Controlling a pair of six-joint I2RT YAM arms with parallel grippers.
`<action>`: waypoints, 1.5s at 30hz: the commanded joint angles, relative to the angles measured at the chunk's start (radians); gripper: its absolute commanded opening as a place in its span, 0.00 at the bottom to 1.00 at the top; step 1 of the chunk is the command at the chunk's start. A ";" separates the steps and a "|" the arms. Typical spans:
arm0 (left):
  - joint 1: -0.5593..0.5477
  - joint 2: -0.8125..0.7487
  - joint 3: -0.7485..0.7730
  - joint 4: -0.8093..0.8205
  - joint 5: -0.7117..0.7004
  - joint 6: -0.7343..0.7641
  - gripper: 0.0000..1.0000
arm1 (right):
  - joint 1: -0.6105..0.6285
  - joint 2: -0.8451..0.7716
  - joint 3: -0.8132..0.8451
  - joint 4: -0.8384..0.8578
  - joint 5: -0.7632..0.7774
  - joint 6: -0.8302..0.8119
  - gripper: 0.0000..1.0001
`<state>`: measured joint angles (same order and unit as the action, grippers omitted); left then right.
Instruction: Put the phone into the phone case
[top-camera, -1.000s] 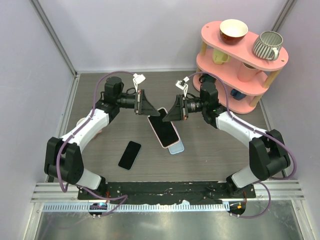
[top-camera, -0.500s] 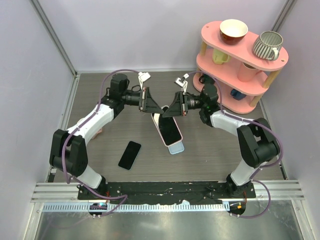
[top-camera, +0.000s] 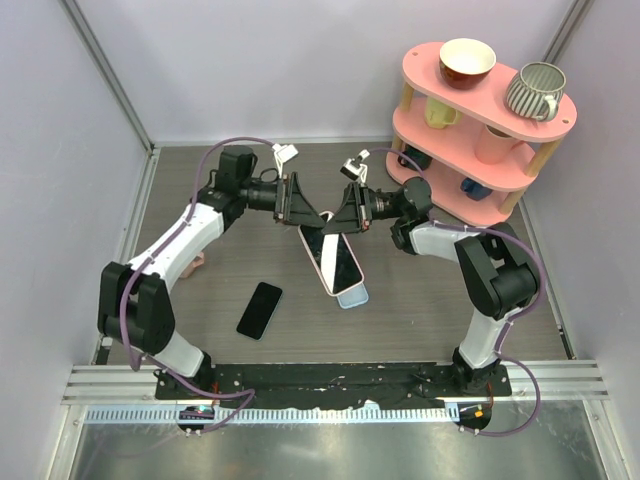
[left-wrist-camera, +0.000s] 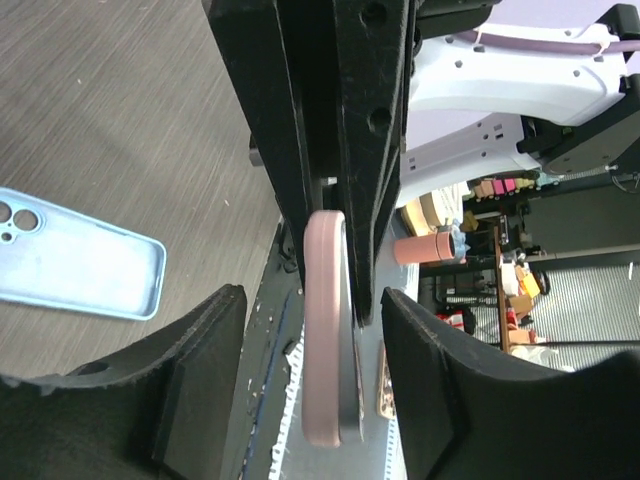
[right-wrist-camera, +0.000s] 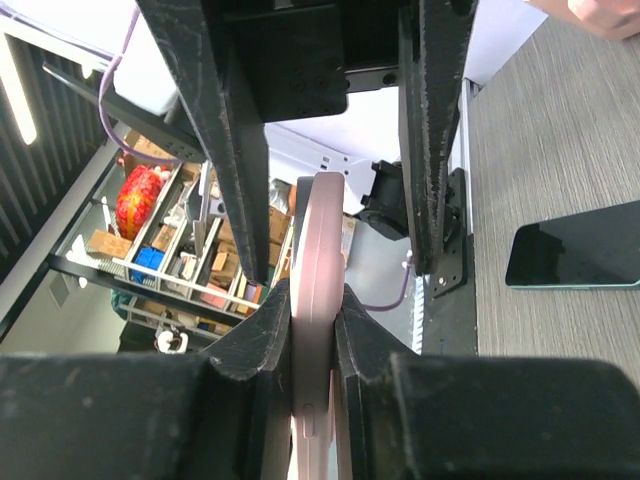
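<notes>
Hanging over the tabletop (top-camera: 420, 300), phone (top-camera: 336, 262) in pink case (left-wrist-camera: 325, 390) is pinched edgewise by right pincer (right-wrist-camera: 318, 322) and flanked, untouched, by spread left pincer (left-wrist-camera: 312, 300), probably for pressing it home.

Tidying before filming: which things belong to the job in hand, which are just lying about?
Job: pink case, phone in it, right pincer shut on the case, left pincer open around it.
Lying about: loose black phone, blue case, pink shelf of cups.

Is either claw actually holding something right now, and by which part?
The right gripper pinches the pink-cased black phone at its far end, across front and back. The left gripper has its jaws open around it.
</notes>
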<state>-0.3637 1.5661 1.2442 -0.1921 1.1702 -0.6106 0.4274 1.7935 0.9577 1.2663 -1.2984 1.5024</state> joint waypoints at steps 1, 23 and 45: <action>0.014 -0.092 -0.002 -0.066 0.000 0.048 0.63 | 0.001 -0.060 0.044 0.395 0.076 0.064 0.01; 0.068 -0.209 -0.152 0.083 -0.061 -0.165 0.00 | 0.004 -0.063 0.128 0.367 0.045 0.090 0.01; 0.100 -0.466 -0.147 -0.211 -0.519 0.161 0.93 | 0.042 -0.247 0.227 -1.021 0.380 -0.920 0.01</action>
<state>-0.2665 1.1336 1.0824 -0.4500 0.6670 -0.4927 0.4522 1.5845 1.1919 0.1501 -0.9398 0.5236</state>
